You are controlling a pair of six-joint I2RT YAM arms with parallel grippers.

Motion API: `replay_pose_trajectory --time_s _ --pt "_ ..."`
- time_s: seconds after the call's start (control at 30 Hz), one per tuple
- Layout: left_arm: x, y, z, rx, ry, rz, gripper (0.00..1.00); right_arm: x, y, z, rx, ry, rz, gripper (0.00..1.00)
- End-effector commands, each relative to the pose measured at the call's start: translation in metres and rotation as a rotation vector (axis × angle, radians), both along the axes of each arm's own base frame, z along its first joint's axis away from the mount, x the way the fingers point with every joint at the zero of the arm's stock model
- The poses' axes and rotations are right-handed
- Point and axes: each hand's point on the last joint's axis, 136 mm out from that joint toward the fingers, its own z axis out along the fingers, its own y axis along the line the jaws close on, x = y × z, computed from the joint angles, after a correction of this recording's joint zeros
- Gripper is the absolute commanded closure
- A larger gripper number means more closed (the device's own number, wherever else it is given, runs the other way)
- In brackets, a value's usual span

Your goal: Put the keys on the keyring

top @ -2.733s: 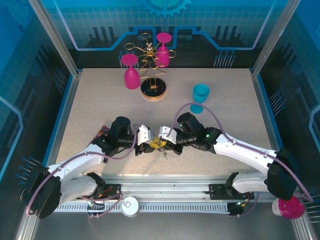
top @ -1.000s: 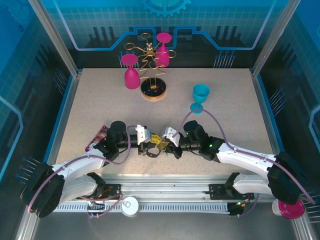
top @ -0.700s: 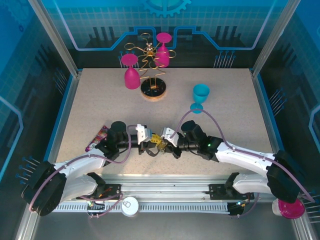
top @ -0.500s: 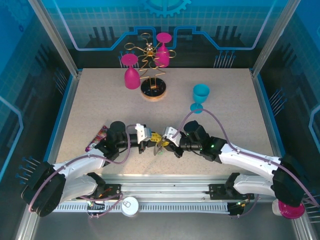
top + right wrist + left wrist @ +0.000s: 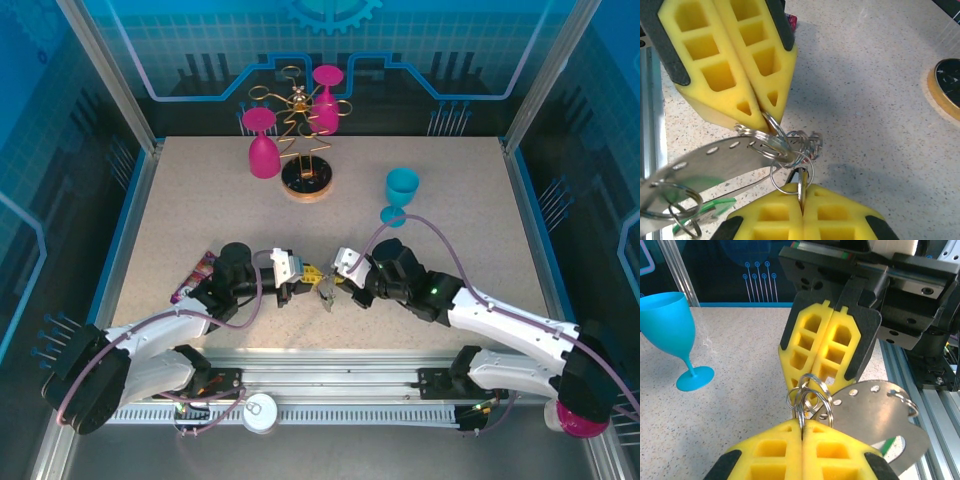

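Keyring (image 5: 867, 407): flat grey metal loop, row of small holes, tilted, hanging in air; split rings (image 5: 810, 390) bunched at one end; green tag (image 5: 715, 205) underneath

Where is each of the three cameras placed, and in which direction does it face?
Top external: above and behind the arms, looking down on the table; both arms show, left fingers and right fingers meeting at the keyring.
Left wrist: on the left arm, facing the right fingers; own fingers shut on a keyring ring; blue cup at left.
Right wrist: on the right arm, facing the left fingers; own fingers shut at the keyring.
Shared: both wrist views show the keyring plate.
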Motion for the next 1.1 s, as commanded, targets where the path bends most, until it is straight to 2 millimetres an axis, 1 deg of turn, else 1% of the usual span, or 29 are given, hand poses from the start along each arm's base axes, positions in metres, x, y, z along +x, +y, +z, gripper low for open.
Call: replay_pose_trajectory --time_s 0.0,0.03,0.07,0.1,0.17,0.27,0.33,0.43,0.5,0.53,0.57,0.63,0.7,0.77,0.8,0.87,0.9,0.97,1.03,1.07 --pt "0.0 0.001 0.003 0.01 -0.037 -0.002 0.94 0.011 -0.01 0.019 -0.034 -0.076 -0.05 1.0" --pt "0.001 0.002 0.004 0.014 -0.043 0.003 0.84 0.012 -0.01 0.024 -0.035 -0.088 -0.051 1.0" --pt "0.002 0.002 0.005 0.015 -0.046 0.01 0.77 0.014 -0.01 0.029 -0.035 -0.102 -0.05 1.0" --pt "0.004 0.003 0.007 0.014 -0.051 0.016 0.68 0.015 -0.009 0.033 -0.042 -0.113 -0.045 1.0" --pt "0.005 0.005 0.011 0.013 -0.058 0.023 0.62 0.017 -0.007 0.042 -0.054 -0.135 -0.03 1.0" --pt "0.004 0.008 0.019 0.011 -0.073 0.043 0.46 0.022 -0.003 0.048 -0.087 -0.166 -0.009 1.0" --pt "0.005 0.013 0.025 0.006 -0.082 0.076 0.37 0.026 0.003 0.058 -0.093 -0.192 0.008 1.0" --pt "0.012 0.024 0.04 -0.021 -0.098 0.165 0.23 0.033 0.016 0.063 -0.103 -0.205 0.046 1.0" --pt "0.024 0.035 0.051 -0.039 -0.097 0.277 0.2 0.037 0.03 0.067 -0.093 -0.21 0.08 1.0" --pt "0.034 0.045 0.056 -0.046 -0.086 0.367 0.15 0.04 0.039 0.069 -0.084 -0.217 0.096 1.0" --pt "0.043 0.055 0.063 -0.057 -0.078 0.447 0.13 0.044 0.047 0.072 -0.073 -0.222 0.108 1.0" --pt "0.059 0.08 0.077 -0.087 -0.072 0.629 0.09 0.054 0.067 0.074 -0.054 -0.227 0.135 1.0" --pt "0.067 0.104 0.089 -0.117 -0.067 0.77 0.05 0.063 0.086 0.07 -0.046 -0.222 0.16 1.0" --pt "0.07 0.127 0.098 -0.147 -0.054 0.887 0.02 0.071 0.102 0.064 -0.034 -0.23 0.173 1.0" --pt "0.07 0.136 0.101 -0.162 -0.049 0.929 0.01 0.076 0.109 0.057 -0.033 -0.238 0.178 1.0" --pt "0.068 0.149 0.106 -0.19 -0.04 0.989 0.01 0.083 0.115 0.036 -0.073 -0.245 0.189 1.0" --pt "0.067 0.155 0.108 -0.199 -0.037 1.012 0.01 0.084 0.115 0.024 -0.095 -0.249 0.197 1.0" --pt "0.065 0.164 0.11 -0.218 -0.027 1.057 0.01 0.082 0.108 -0.002 -0.141 -0.242 0.206 1.0" --pt "0.066 0.174 0.109 -0.231 -0.008 1.112 0.01 0.076 0.092 -0.029 -0.207 -0.211 0.205 1.0" --pt "0.067 0.177 0.107 -0.233 0.002 1.134 0.01 0.073 0.084 -0.039 -0.233 -0.191 0.203 1.0"
